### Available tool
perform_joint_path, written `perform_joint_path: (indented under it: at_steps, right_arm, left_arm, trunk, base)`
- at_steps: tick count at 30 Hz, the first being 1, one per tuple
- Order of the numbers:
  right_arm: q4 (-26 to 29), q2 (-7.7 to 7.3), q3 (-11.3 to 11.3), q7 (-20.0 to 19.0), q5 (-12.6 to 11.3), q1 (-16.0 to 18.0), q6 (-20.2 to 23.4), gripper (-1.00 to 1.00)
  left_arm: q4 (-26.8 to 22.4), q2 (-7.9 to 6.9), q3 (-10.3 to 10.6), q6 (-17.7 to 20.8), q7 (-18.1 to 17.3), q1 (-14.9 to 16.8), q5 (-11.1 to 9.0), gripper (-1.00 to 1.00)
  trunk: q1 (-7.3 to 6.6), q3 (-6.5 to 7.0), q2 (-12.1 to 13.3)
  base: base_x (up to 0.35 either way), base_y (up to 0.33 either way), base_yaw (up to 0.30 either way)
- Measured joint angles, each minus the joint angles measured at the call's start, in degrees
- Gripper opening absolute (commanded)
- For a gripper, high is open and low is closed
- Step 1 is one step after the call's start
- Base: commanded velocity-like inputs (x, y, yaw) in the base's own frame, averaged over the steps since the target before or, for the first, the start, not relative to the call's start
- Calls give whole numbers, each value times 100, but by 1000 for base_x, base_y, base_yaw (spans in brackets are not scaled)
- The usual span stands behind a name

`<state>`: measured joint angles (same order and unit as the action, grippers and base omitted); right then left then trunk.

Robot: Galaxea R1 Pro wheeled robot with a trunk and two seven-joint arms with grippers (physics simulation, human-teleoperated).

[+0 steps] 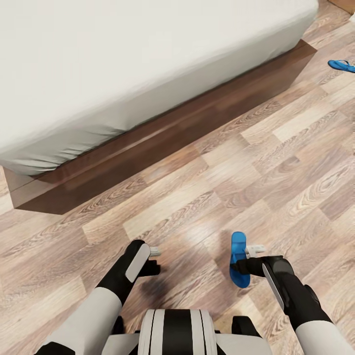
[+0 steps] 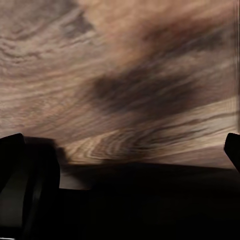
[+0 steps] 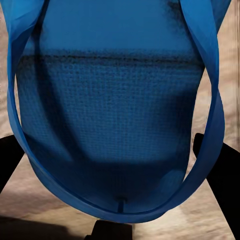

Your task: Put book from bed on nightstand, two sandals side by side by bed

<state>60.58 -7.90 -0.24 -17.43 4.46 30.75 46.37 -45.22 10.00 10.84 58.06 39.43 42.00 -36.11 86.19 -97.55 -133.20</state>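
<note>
The bed (image 1: 123, 64), an off-white mattress on a dark brown frame, fills the upper left of the head view. One blue sandal (image 1: 238, 256) hangs low over the wood floor in front of my trunk, and my right gripper (image 1: 241, 269) is shut on it. In the right wrist view that sandal (image 3: 115, 100) spans the picture, its strap looping between the dark fingers (image 3: 220, 165). The other sandal (image 1: 341, 64) lies flat on the floor at the far right, past the bed's corner. My left gripper (image 1: 154, 264) hovers open over bare floor, its fingers (image 2: 20, 170) wide apart. The book and nightstand are out of view.
Brown wood-plank floor (image 1: 236, 158) stretches between me and the bed frame (image 1: 162, 133), which runs diagonally from lower left to upper right. A bit of brown furniture (image 1: 345, 4) shows at the top right corner. My trunk (image 1: 177, 330) is at the bottom edge.
</note>
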Motion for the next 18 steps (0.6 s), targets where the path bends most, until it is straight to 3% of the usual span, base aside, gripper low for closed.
perform_joint_path:
  at_steps: [18]
  right_arm:
    - [0, 9, 8, 0, -3, 0, 6, -100]
  left_arm:
    - [-2, 0, 0, 1, 0, 0, -1, 100]
  trunk:
    - [0, 164, 0]
  base:
    - [0, 0, -99]
